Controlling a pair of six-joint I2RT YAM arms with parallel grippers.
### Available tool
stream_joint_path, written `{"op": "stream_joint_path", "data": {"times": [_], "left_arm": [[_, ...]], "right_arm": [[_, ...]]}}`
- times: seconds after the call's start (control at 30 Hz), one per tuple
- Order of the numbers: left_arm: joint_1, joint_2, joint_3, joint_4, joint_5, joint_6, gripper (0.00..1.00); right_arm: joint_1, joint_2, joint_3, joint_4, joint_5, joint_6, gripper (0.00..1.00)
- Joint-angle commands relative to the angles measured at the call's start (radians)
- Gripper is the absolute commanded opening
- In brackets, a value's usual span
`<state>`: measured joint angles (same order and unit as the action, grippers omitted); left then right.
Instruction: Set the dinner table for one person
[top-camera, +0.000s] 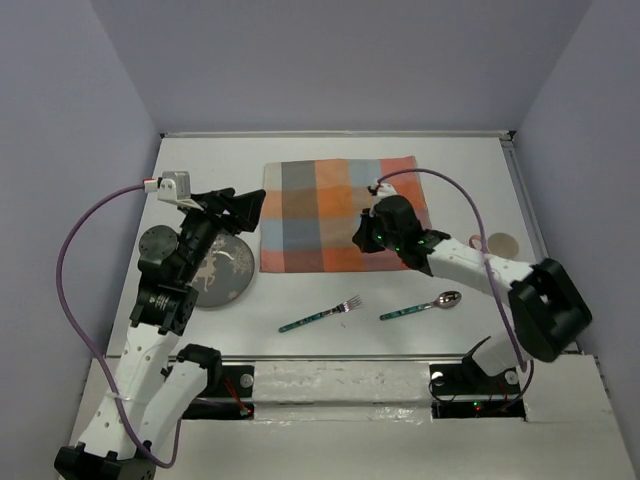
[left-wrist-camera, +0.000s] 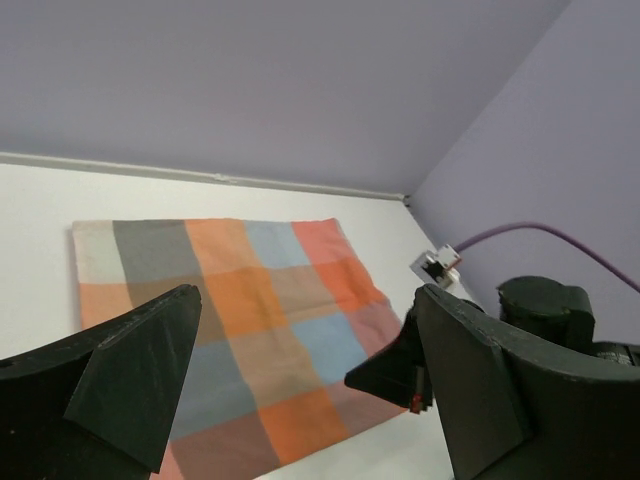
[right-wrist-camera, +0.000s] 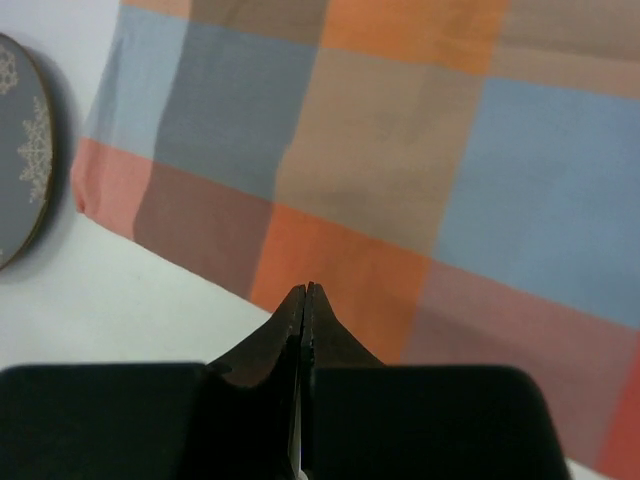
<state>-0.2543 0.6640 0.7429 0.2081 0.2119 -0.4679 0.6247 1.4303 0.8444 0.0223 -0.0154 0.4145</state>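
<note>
The white dinner table (top-camera: 210, 160) holds an orange-and-blue checked mat (top-camera: 340, 215) at the back middle. A grey plate with a pale deer pattern (top-camera: 215, 270) lies left of the mat, partly under my left arm. A fork (top-camera: 322, 315) and a spoon (top-camera: 422, 306), both with dark patterned handles, lie in front of the mat. My left gripper (top-camera: 255, 210) is open and empty above the mat's left edge; its view looks across the mat (left-wrist-camera: 240, 310). My right gripper (top-camera: 358, 237) is shut and empty over the mat's near edge (right-wrist-camera: 400, 180).
A small beige round cup (top-camera: 500, 243) stands at the table's right side. Purple cables arc over both arms. The plate's rim shows at the left of the right wrist view (right-wrist-camera: 20, 190). Grey walls close in the back and sides.
</note>
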Motion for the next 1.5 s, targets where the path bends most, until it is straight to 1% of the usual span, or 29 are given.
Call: {"op": "stream_joint_path", "data": {"times": [0.0, 0.1, 0.13, 0.23, 0.47, 0.67, 0.8, 0.87, 0.93, 0.97, 1.1, 1.13, 1.17, 1.23, 1.27, 1.3, 1.37, 1.47], "left_arm": [[-0.005, -0.012, 0.023, -0.071, -0.029, 0.11, 0.99], [-0.005, -0.029, 0.029, -0.098, -0.057, 0.138, 0.99], [-0.005, -0.033, 0.029, -0.101, -0.062, 0.146, 0.99], [-0.008, -0.038, 0.03, -0.104, -0.055, 0.147, 0.99], [-0.011, -0.035, 0.029, -0.098, -0.032, 0.143, 0.99], [-0.014, -0.035, 0.024, -0.095, -0.028, 0.141, 0.99], [-0.017, -0.04, 0.026, -0.096, -0.031, 0.143, 0.99], [-0.02, -0.043, 0.024, -0.096, -0.031, 0.143, 0.99], [-0.025, -0.044, 0.026, -0.098, -0.037, 0.143, 0.99], [-0.026, -0.046, 0.026, -0.098, -0.037, 0.143, 0.99], [-0.028, -0.05, 0.029, -0.101, -0.046, 0.144, 0.99], [-0.026, -0.052, 0.029, -0.102, -0.049, 0.143, 0.99], [-0.028, -0.053, 0.03, -0.104, -0.054, 0.146, 0.99], [-0.028, -0.06, 0.029, -0.107, -0.063, 0.147, 0.99], [-0.026, -0.06, 0.03, -0.105, -0.066, 0.146, 0.99], [-0.028, -0.06, 0.032, -0.107, -0.068, 0.147, 0.99], [-0.031, -0.061, 0.033, -0.108, -0.069, 0.147, 0.99], [-0.04, -0.058, 0.038, -0.111, -0.077, 0.152, 0.99]], "right_arm": [[0.085, 0.229, 0.226, 0.064, 0.003, -0.052, 0.0], [0.109, 0.323, 0.288, 0.051, -0.011, -0.055, 0.0], [0.127, 0.375, 0.313, 0.051, 0.006, -0.062, 0.0], [0.161, 0.436, 0.321, 0.045, 0.044, -0.059, 0.0], [0.245, 0.482, 0.271, 0.094, 0.121, 0.012, 0.0], [0.291, 0.519, 0.303, 0.105, 0.179, 0.099, 0.0], [0.322, 0.498, 0.312, 0.105, 0.258, 0.118, 0.0], [0.322, 0.455, 0.3, 0.105, 0.305, 0.103, 0.05], [0.322, 0.421, 0.3, 0.097, 0.318, 0.052, 0.2], [0.322, 0.391, 0.309, 0.093, 0.301, 0.023, 0.32], [0.322, 0.377, 0.35, 0.091, 0.131, 0.033, 0.5], [0.322, 0.387, 0.36, 0.099, 0.041, 0.073, 0.57], [0.322, 0.397, 0.363, 0.146, -0.009, 0.099, 0.59], [0.322, 0.447, 0.358, 0.226, -0.11, 0.205, 0.69], [0.322, 0.47, 0.358, 0.263, -0.13, 0.249, 0.7], [0.322, 0.493, 0.355, 0.356, -0.15, 0.344, 0.7], [0.342, 0.557, 0.347, 0.494, -0.196, 0.427, 0.7], [0.351, 0.634, 0.375, 0.573, -0.21, 0.53, 0.69]]}}
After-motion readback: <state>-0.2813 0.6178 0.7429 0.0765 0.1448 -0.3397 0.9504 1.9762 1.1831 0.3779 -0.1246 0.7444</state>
